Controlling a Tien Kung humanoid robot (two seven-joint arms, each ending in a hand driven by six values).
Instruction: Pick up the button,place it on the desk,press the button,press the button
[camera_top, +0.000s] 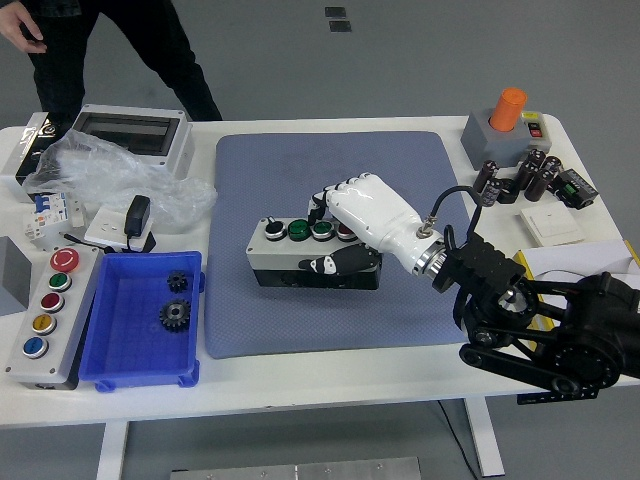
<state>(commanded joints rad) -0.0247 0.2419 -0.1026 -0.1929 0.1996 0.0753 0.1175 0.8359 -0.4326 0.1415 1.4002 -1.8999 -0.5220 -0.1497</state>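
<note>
1. Head view showed the right hand (345, 225) wrapped over the right end of the button box (312, 252), white fingers (335, 192) curled over its top and far edge and the thumb pressed on its front face, so the box was clamped from two sides.
2. That box was held on or just over the blue-grey mat (330, 240), near its middle, with its row of black, green and red caps facing up, a pose that would leave them open to a press from above.
3. Whether the box's base rested fully on the mat or was just clear of it could not be told.
4. Judging by this, the box was still being carried and neither press had begun.
5. A larger button panel (45, 315) lay at the table's left, beside the blue bin (140, 320).
6. A person (110, 50) stood at the far left corner, hands off the table.
</note>
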